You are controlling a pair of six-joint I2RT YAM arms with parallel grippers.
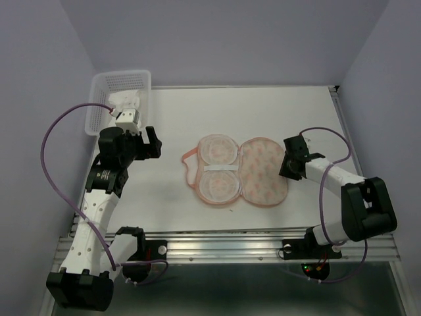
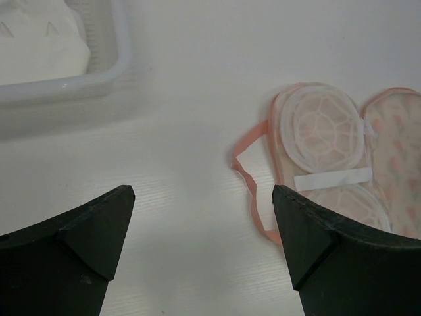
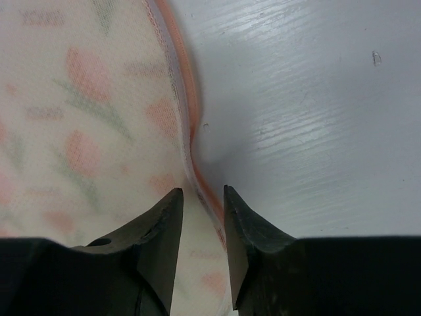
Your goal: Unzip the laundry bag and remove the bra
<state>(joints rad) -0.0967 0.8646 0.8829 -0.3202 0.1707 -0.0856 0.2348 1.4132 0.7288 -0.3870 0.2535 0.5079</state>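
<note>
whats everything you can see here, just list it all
laundry bag: one, peach with orange print and pink edging, lying opened flat mid-table
loop: one, pink, trailing off the bag's left side
basket: one, white plastic mesh, far left corner of the table
bra: one, white and soft, inside the basket
table: one, white, under everything
cables: two, purple, one looping by each arm
left gripper: one, black fingers, open, over bare table between basket and bag, holding nothing
right gripper: one, black fingers, jaws narrow either side of the bag's right edging; whether it grips is unclear
</note>
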